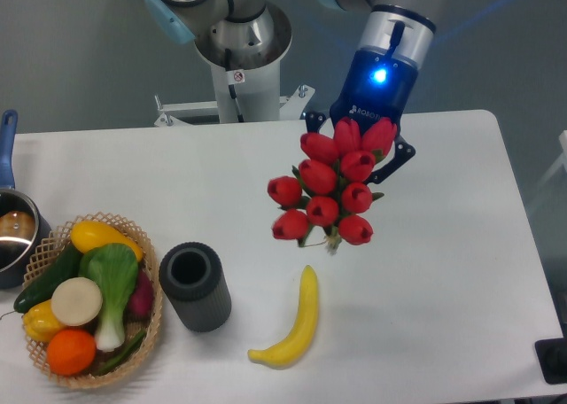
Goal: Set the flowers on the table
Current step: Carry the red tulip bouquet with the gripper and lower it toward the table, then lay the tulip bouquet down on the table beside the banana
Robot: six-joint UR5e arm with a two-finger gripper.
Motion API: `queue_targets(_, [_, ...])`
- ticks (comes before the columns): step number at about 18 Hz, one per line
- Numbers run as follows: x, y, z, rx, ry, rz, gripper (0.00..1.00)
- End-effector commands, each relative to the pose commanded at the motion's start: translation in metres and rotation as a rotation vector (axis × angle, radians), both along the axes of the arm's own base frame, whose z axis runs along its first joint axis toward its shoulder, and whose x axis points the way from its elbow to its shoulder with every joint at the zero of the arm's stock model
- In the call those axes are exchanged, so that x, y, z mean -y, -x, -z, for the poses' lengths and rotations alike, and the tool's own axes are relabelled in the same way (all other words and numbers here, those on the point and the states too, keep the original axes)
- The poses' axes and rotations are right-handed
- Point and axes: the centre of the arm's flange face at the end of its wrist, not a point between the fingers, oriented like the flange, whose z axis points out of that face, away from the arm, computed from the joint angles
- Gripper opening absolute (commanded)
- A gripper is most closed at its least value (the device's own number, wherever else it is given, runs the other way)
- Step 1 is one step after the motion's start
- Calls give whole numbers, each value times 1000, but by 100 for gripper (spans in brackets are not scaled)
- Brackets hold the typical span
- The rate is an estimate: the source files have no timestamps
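Hanging above the middle of the table (443, 271), the flowers (328, 196) sit in the gripper (359, 147), whose fingers appear closed on the bunch behind the red heads. The stems point down toward the banana (292, 329). The bunch looks light and soft, with floppy heads; the tied stems seem the firmest place to hold it.

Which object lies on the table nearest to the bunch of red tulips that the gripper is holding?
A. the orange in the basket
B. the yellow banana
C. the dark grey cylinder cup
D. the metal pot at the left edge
B: the banana lies on the table just below the flowers held by the gripper, closer than the cylinder cup, basket or pot.
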Motion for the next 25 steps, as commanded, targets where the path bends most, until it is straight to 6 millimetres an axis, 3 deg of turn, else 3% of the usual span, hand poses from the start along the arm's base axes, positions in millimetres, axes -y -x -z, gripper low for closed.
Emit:
queue_targets(3, [9,-1,8,-30,127,-69,31])
queue_targets(8, [25,9,39,-19,363,-153,31])
queue_targets(13, [22,20,103,-23,588,-145,32])
queue_targets(16, [21,33,142,16,638,-102,32])
queue_targets(25, [20,59,190,85,672,-95,32])
